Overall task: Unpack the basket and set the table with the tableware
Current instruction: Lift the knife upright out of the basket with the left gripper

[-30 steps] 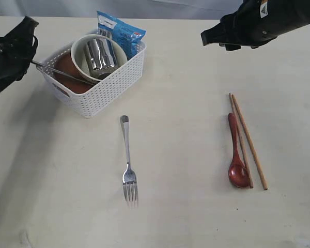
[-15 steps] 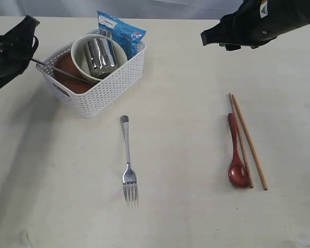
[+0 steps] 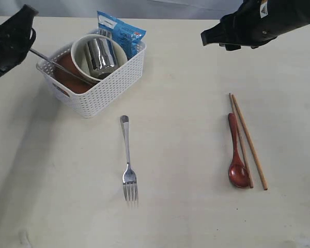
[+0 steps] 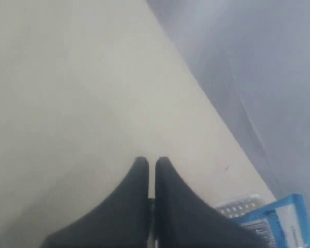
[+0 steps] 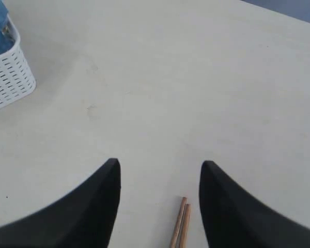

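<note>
The table (image 3: 196,217) carries the fork (image 3: 127,160), spoon (image 3: 236,155) and chopsticks (image 3: 248,142), laid flat as place settings, while the basket (image 3: 106,88) toward its left holds the bowl (image 3: 80,51) with the cup (image 3: 99,54) inside, the plate (image 3: 67,70) and a blue packet (image 3: 121,31). The right gripper (image 5: 160,168) hangs half open and empty near the chopsticks' ends, seemingly waiting. The left gripper (image 4: 151,163) is pinched tight on one end of the knife (image 3: 57,66), which slants down into the basket across the plate, beside the bowl
</note>
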Controlling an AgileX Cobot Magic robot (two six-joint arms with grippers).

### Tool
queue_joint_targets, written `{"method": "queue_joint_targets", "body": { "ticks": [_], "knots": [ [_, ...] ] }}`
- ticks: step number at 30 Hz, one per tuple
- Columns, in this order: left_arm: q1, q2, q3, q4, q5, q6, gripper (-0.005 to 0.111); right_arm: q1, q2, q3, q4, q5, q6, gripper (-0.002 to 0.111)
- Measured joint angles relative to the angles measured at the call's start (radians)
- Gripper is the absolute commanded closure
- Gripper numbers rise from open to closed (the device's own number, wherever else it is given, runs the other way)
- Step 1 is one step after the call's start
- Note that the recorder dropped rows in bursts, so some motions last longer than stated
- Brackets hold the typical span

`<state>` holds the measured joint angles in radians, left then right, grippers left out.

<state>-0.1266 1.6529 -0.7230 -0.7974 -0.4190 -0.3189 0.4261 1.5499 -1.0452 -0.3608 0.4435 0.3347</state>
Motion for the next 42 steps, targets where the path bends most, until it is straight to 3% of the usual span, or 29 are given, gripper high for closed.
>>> {"method": "queue_joint_targets", "body": {
  "ticks": [7, 22, 42],
  "knots": [
    [0.0, -0.089, 0.0, 0.056, -0.004, 0.033, 0.106, 0.0, 0.0, 0.0, 0.0, 0.0, 0.0, 0.062],
    [0.0, -0.225, 0.0, 0.06, 0.032, 0.286, 0.107, 0.0, 0.0, 0.0, 0.0, 0.0, 0.0, 0.062],
    [0.0, -0.226, 0.0, 0.141, 0.052, 0.319, 0.107, 0.0, 0.0, 0.0, 0.001, 0.0, 0.0, 0.062]
  ]
}}
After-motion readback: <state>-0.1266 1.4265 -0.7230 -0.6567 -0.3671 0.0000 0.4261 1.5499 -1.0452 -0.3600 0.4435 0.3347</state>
